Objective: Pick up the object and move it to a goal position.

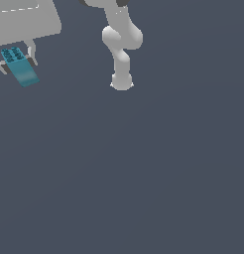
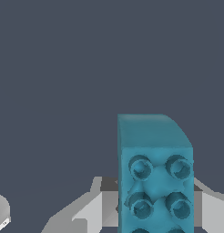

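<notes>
- End effector point(image 1: 17, 64): upper left of the exterior view, white body cut off by the frame edge. Two slim fingers point(image 1: 31, 53) point down, one either side of the block. Closed to the block's width and gripping it, as far as the render lets me judge; actual pad contact is too small to confirm.
- Teal-blue studded block point(image 1: 21, 67): upper left of the exterior view, between the fingers, studded end uppermost, smooth sloped face hanging below the fingertips and tilted toward the exterior view's right. In the wrist view the teal-blue studded block point(image 2: 155, 177) fills the lower right, studs facing the camera, white finger parts point(image 2: 89, 211) flanking it.
- Risk, grip: the hold appears to sit near the studded end, with much of the block overhanging. A sharp acceleration could pivot or slide it out.
- Risk, tilt: the block already hangs skewed; further rotation in the grasp would shift where it ends up at the goal.
- Risk, visibility: the end effector is at the frame edge; travel further toward the upper left would take it out of the exterior view.
- Robot arm base and links point(image 1: 122, 49): upper centre of the exterior view, standing on the plain grey desk point(image 1: 144, 173).
- Goal position: no marker visible in either view, so overshoot cannot be judged.
</notes>
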